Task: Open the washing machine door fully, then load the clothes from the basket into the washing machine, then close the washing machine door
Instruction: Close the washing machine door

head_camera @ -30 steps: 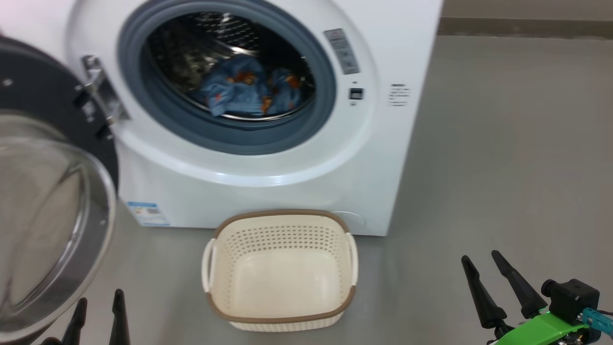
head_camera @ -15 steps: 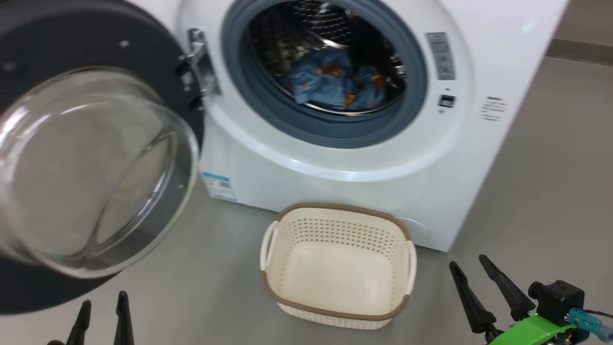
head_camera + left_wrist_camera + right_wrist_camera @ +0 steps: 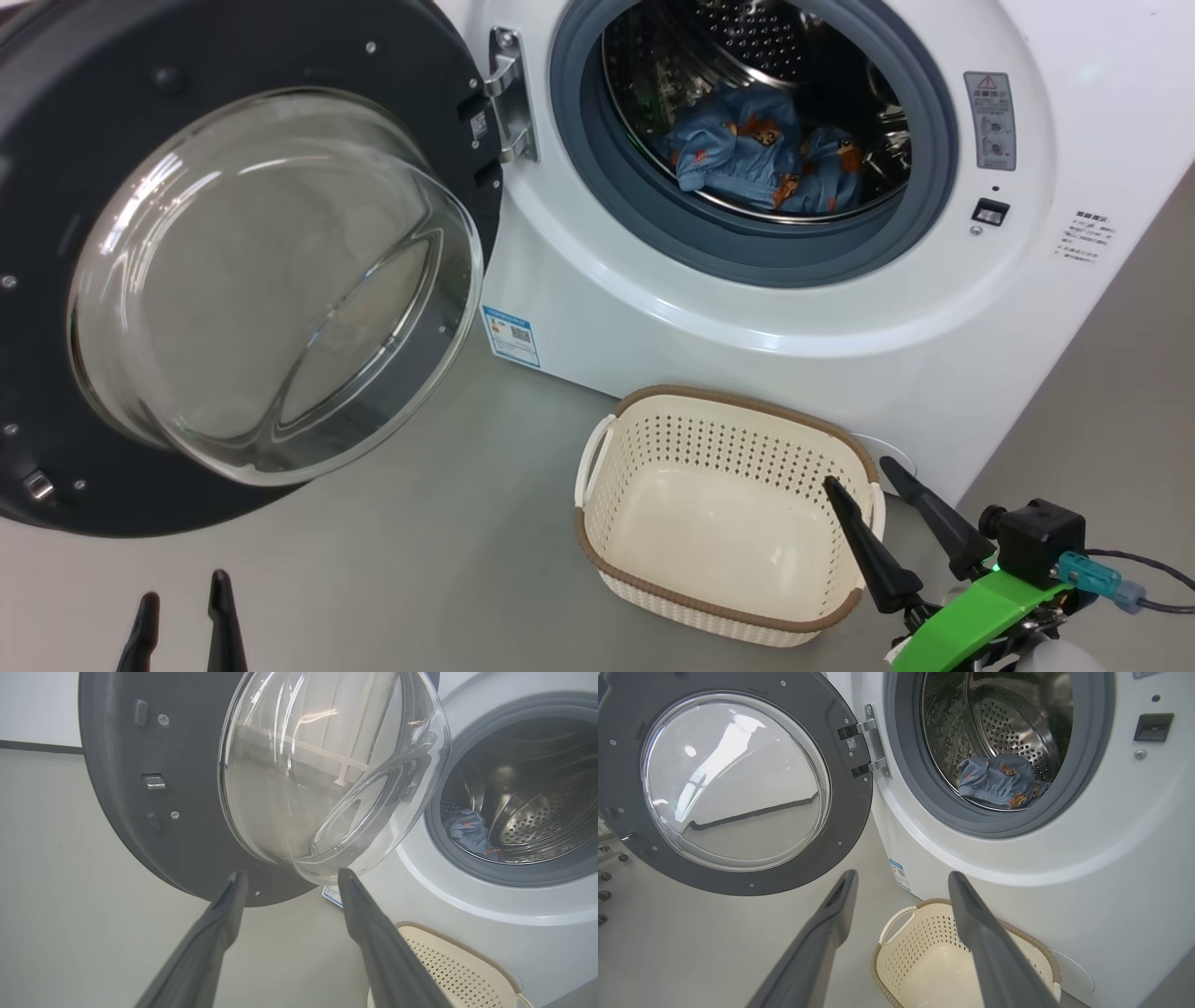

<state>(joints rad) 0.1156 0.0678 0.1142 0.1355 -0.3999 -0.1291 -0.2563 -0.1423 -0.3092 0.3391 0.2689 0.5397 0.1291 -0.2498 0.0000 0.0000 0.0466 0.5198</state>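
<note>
The head camera has turned over the last second, bringing the washing machine [image 3: 840, 317] to the right of centre; the things themselves have not moved. The washing machine door [image 3: 271, 280] hangs wide open on its left hinge, probably at full swing. The basket [image 3: 728, 397] stands empty on the floor before the machine and the clothes [image 3: 766, 159] lie in the drum, so only closing remains. Both arms sit low, the left claw [image 3: 184, 588] and right claw [image 3: 859, 474] spread wide and holding nothing.

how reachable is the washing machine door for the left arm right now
Probably yes: the left pincer is open and points at the washing machine door, swung wide ahead; nothing stands between them, and the basket sits off to one side.
</note>
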